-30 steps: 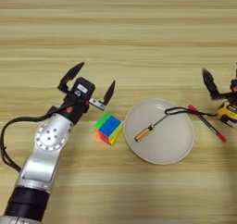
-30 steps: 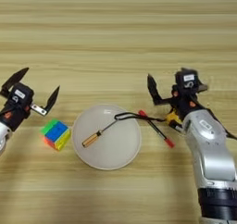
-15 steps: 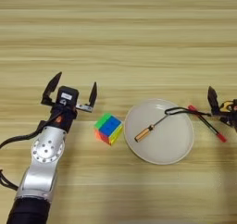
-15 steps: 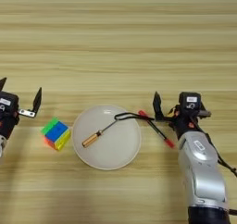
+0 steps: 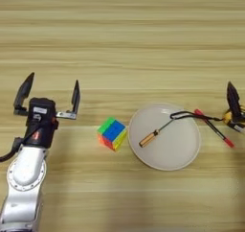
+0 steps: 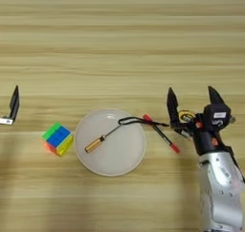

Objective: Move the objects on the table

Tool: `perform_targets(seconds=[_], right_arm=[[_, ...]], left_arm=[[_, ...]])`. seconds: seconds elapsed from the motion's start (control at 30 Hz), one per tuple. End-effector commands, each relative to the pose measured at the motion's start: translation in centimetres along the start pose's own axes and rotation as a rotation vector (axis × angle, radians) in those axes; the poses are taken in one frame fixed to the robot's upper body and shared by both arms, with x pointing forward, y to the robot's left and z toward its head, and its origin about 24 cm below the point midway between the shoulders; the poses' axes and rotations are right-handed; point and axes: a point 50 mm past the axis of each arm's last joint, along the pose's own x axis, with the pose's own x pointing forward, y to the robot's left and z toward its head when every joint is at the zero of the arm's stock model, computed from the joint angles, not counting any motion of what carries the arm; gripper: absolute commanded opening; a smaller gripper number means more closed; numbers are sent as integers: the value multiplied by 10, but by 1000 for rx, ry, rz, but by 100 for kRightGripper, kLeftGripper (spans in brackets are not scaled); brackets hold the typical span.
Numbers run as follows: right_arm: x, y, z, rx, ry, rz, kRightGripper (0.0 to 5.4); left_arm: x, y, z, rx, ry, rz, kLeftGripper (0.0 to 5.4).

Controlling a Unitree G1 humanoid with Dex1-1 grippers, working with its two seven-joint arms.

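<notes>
Plate holds the tool; left gripper left of the cube, right gripper over the tape, fingers apart, nothing held.

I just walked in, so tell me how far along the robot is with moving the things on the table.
Nothing is in hand: both pincers are open. The left pincer is left of the puzzle cube. The right pincer hovers at the yellow tape measure, beside the red pen. The wooden-handled tool lies on the plate. Nothing has been moved in the last few moments.
</notes>
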Motion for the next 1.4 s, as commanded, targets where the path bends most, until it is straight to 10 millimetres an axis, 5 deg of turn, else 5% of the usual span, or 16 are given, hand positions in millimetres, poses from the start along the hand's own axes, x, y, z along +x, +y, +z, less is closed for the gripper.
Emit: perform_targets(seconds=[0.03,0.8,1.1,1.23,1.4], right_arm=[[-1,-7,12,-15,-41,-33,540],[-103,1,40,-17,89,-30,540],[-159,5,4,39,243,-31,540],[-155,6,-6,33,224,-39,540],[-123,-3,-12,24,190,-47,540]], left_arm=[[-6,1,11,18,-23,-20,537],[-109,19,49,57,58,51,537],[-166,8,22,120,134,52,537],[-163,7,10,133,118,56,537],[-132,2,3,127,73,63,537]])
